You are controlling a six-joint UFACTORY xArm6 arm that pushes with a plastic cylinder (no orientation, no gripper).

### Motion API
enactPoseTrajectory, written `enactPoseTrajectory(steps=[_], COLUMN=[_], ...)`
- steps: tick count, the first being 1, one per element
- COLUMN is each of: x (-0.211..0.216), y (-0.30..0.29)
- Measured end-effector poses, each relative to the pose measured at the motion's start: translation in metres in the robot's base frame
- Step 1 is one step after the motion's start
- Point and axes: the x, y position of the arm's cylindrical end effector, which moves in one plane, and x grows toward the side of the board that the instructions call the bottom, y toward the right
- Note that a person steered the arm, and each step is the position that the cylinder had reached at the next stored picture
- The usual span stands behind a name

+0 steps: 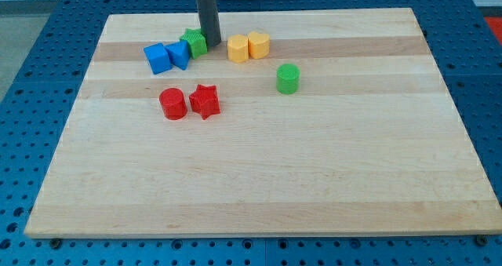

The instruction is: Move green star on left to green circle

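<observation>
The green star (194,41) lies near the view's top, left of centre, touching a blue block (180,53) on its left. My tip (212,45) stands right against the star's right side. The green circle (288,78) stands apart, to the right and lower in the view, about a hand's width from the tip.
A second blue block (158,59) sits left of the first. Two yellow blocks (238,49) (259,45) lie side by side between the tip and the green circle. A red circle (172,103) and a red star (204,101) lie below. The wooden board (259,180) carries them all.
</observation>
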Motion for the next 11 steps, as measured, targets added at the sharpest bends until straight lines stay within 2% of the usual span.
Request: enactPoseTrajectory(steps=[1, 2, 3, 4, 5, 6, 8, 10, 11], x=[-0.031, -0.045, -0.026, 0.012, 0.029, 0.064, 0.086, 0.101, 0.112], y=[0.000, -0.034, -0.053, -0.053, -0.029, -0.012, 0.031, -0.007, 0.021])
